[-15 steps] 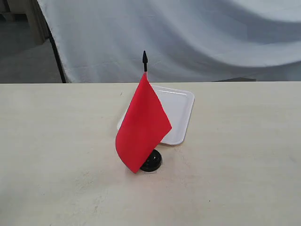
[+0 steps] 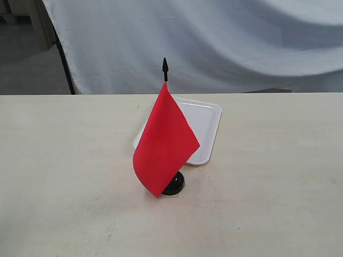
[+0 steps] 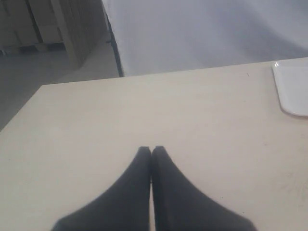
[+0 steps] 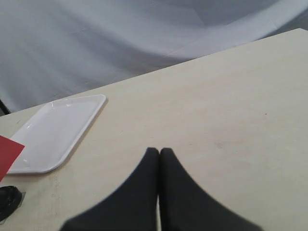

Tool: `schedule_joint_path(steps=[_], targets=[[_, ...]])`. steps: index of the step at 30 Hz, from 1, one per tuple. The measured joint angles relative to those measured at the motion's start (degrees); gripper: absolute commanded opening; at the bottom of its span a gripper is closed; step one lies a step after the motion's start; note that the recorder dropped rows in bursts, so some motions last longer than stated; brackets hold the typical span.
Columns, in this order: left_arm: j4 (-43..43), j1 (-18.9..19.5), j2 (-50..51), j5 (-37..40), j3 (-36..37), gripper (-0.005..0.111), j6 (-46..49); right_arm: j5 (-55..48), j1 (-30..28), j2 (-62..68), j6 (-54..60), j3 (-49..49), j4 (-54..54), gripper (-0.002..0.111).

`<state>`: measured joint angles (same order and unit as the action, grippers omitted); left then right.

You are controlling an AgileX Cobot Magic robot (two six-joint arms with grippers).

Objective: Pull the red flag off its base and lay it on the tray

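Observation:
The red flag stands upright in its black round base at the middle of the table, its pointed black tip above the cloth. Behind it lies the white tray, with nothing showing on it. Neither gripper appears in the exterior view. My left gripper is shut with nothing between its fingers, over bare table; a corner of the tray shows at that view's edge. My right gripper is shut and holds nothing, with the tray, a corner of the flag and the base off to one side.
A pale wooden table carries everything. A grey-white cloth backdrop hangs behind its far edge, with a dark stand leg at the left.
The flag cloth has swung slightly; its lower edge now sits a little to the right. Nothing else has moved.

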<state>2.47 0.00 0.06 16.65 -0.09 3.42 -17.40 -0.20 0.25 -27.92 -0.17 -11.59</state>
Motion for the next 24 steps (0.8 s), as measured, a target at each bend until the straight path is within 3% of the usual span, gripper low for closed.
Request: schedule_joint_path(steps=[7,16,24], targets=[[0.0,0.0,0.0,0.0,0.0,0.0,0.0,1.3,0.0,0.0,0.0,0.0,0.0,-0.001],[0.0,0.0,0.0,0.0,0.0,0.0,0.0,21.1,0.0,0.0,0.0,0.0,0.0,-0.001],[0.0,0.0,0.0,0.0,0.0,0.0,0.0,31.3,0.0,0.0,-0.2,0.0,0.0,-0.001]])
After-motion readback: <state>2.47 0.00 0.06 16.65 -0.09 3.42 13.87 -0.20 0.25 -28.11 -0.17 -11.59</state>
